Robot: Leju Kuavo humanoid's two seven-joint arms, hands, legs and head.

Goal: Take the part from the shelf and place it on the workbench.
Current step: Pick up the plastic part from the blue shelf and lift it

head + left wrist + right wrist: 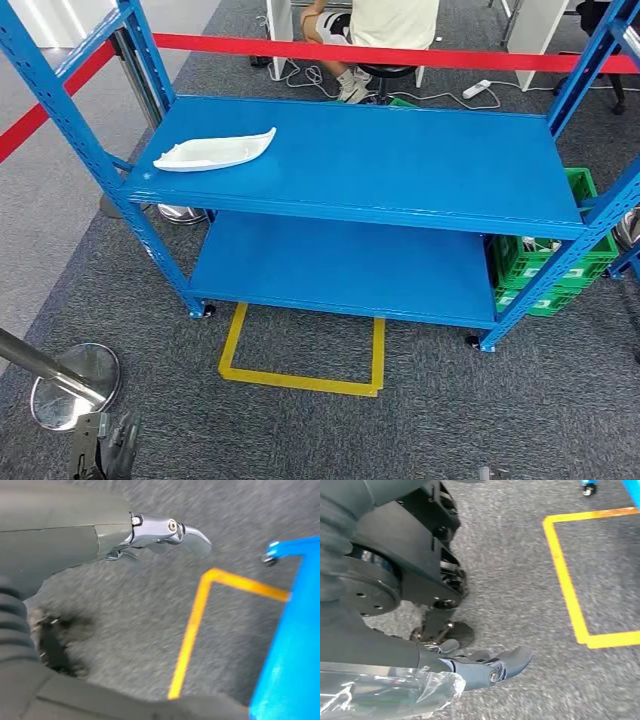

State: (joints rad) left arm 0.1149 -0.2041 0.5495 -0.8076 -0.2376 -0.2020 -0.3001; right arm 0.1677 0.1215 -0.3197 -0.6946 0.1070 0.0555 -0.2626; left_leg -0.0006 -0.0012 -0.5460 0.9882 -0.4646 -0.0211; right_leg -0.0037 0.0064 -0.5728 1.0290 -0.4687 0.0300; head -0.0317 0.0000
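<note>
A white, boat-shaped part [215, 152] lies on the left end of the top board of the blue shelf [392, 170]. My left hand [106, 445] hangs low at the bottom left, far short of the shelf. In the left wrist view this hand [166, 532] holds nothing, its fingers stretched out over grey carpet. My right hand [486, 667] also hangs over the carpet with its fingers out and nothing in them.
A yellow tape square [302, 375] marks the floor in front of the shelf. Green crates [555, 265] stand at the shelf's right end. A chrome stanchion base [75, 385] and red barrier tape [362, 52] border the area. A person [377, 30] sits behind the shelf.
</note>
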